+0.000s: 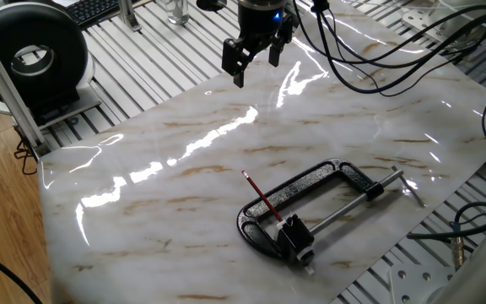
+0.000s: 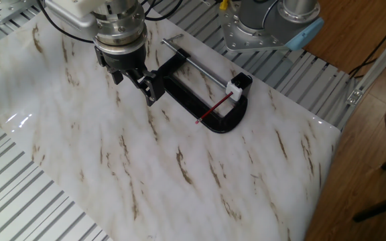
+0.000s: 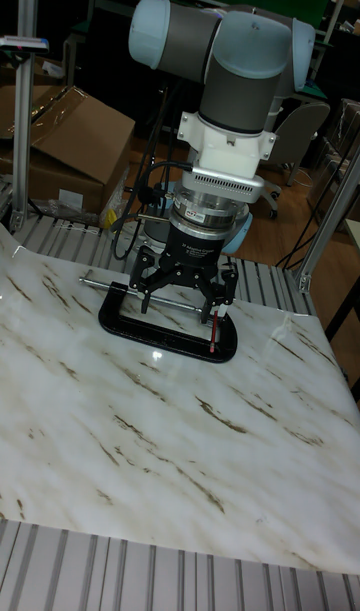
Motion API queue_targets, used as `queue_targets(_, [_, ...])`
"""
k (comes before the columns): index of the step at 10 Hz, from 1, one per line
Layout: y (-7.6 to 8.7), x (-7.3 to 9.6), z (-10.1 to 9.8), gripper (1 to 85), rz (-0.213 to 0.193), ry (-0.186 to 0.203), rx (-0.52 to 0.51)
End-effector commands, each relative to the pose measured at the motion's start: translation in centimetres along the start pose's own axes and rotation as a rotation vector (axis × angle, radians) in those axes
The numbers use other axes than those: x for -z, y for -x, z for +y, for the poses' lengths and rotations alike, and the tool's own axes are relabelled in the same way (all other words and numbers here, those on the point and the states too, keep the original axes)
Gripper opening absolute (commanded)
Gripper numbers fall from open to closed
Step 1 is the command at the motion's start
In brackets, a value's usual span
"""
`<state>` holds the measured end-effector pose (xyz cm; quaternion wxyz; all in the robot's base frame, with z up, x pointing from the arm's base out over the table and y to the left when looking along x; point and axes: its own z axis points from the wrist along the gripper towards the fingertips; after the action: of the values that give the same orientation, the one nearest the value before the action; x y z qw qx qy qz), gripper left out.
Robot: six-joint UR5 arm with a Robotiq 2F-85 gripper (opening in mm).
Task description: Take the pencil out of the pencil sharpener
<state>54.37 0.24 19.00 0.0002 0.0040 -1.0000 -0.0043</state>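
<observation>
Marble-patterned tabletop (image 1: pixel 184 194) on ribbed aluminium frame (image 1: pixel 150 59), cardboard box (image 3: pixel 70 141) behind; hand (image 1: pixel 256 66) aloft, fingers (image 1: pixel 239 74) apart.

In the tall fixed view the tool (image 3: pixel 185 291) hides the pencil sharpener (image 1: pixel 294 236) and the far end of the pencil (image 3: pixel 213 331). Both other views crop the arm (image 1: pixel 260 7).

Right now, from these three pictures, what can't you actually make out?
Both fixed views: how far the pencil goes into the pencil sharpener; too small.
Tall fixed view: the pencil sharpener, hidden behind the open gripper.
The other fixed view: one end of the clamp, covered by the gripper.
One fixed view: the arm above the gripper, cut off by the top edge.
</observation>
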Motion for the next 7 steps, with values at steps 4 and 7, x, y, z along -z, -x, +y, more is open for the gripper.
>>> queue_targets(4, [4.57,0.32,1.32,1.0,-0.172,0.060,-0.254])
queue_targets(7, [4.59,0.30,1.34,1.0,-0.172,0.059,-0.255])
